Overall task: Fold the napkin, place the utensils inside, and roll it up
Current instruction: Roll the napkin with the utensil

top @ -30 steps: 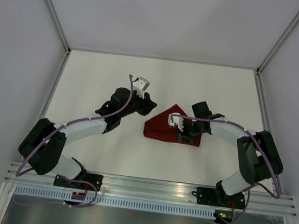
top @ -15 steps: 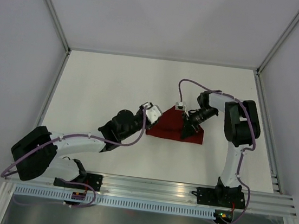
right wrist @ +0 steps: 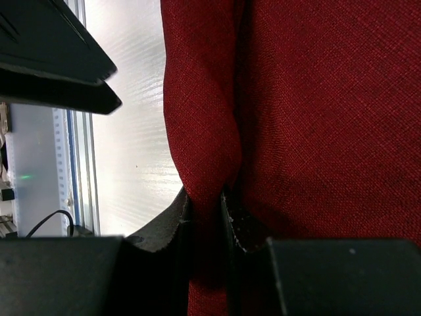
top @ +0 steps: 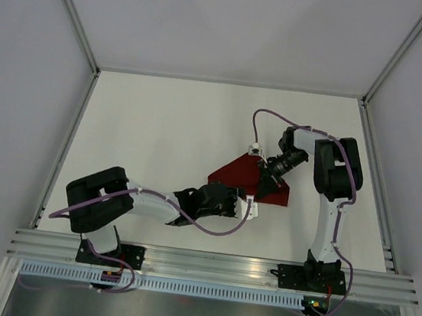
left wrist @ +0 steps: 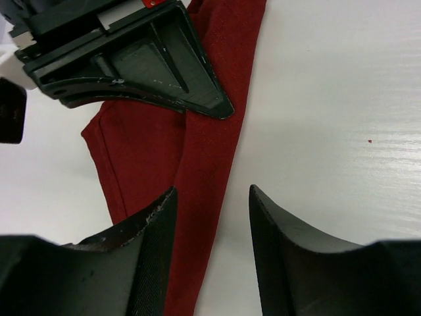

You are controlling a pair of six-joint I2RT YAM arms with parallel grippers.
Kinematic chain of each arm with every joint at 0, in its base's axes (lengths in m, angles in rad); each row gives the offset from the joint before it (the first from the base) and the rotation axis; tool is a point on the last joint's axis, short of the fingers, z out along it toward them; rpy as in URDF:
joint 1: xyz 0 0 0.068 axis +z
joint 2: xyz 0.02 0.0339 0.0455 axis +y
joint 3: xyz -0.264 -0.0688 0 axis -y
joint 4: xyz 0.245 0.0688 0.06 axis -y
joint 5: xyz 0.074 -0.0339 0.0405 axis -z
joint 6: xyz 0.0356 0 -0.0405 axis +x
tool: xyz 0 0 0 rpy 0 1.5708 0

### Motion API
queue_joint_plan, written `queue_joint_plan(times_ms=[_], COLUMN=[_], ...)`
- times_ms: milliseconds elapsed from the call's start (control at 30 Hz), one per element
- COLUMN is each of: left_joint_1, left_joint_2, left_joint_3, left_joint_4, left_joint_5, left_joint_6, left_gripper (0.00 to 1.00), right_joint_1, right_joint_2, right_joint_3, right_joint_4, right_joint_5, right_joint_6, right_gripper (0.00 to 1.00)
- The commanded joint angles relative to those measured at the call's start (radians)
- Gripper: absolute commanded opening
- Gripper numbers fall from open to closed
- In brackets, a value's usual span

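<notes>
The maroon napkin (top: 241,176) lies folded into a rough triangle at the table's middle right. My right gripper (top: 269,184) is shut on a pinched fold of the napkin (right wrist: 316,99), with cloth squeezed between its fingertips (right wrist: 186,209). My left gripper (top: 236,200) is low at the napkin's near edge. It is open in the left wrist view (left wrist: 210,194), one finger over the napkin's (left wrist: 197,138) edge and the other over bare table. No utensils show in any view.
The white table (top: 146,119) is walled by grey panels with metal corner posts. An aluminium rail (top: 213,266) runs along the near edge by the arm bases. The right gripper's finger (left wrist: 145,66) looms close above the left gripper.
My left arm has swung from the napkin's far left side down to its near edge. My right arm has straightened upward and still holds the cloth.
</notes>
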Motion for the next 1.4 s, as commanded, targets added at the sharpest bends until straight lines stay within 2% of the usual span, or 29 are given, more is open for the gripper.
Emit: queue_joint_plan(times_ms=[0,400,800,1100,1133,1233,1267,1333,1367], left_joint_1=[-0.015,-0.017,-0.002,0.029,0.031,0.035,0.035,0.037,0.037], left_joint_2=[0.047,0.188,0.251,0.264,0.264,0.262,0.260,0.259,0.259], left_joint_3=[0.058,0.118,0.132,0.163,0.166,0.187,0.187,0.186,0.184], left_joint_4=[0.031,0.107,0.161,0.101,0.091,0.012,-0.006,-0.018,-0.023], left_joint_5=[0.036,0.045,-0.054,-0.022,-0.009,0.022,0.025,0.034,0.036], left_joint_6=[0.078,0.096,0.091,0.061,0.058,0.042,0.033,0.023,0.007], left_gripper=[0.53,0.53,0.53,0.51,0.50,0.37,0.30,0.22,0.15], right_joint_1=[-0.003,-0.002,-0.003,-0.003,-0.003,-0.003,-0.003,-0.003,-0.003], right_joint_2=[0.031,0.039,0.045,0.045,0.045,0.043,0.042,0.036,0.027], right_joint_3=[0.003,0.007,0.000,0.003,0.003,0.003,0.001,-0.003,-0.006], right_joint_4=[0.046,0.061,0.077,0.084,0.086,0.087,0.089,0.101,0.107], right_joint_5=[0.056,0.065,0.076,0.085,0.085,0.087,0.087,0.088,0.090], right_joint_6=[-0.039,-0.011,0.003,0.020,0.021,0.029,0.029,0.043,0.052], right_gripper=[0.10,0.09,0.09,0.10,0.09,0.10,0.10,0.11,0.11])
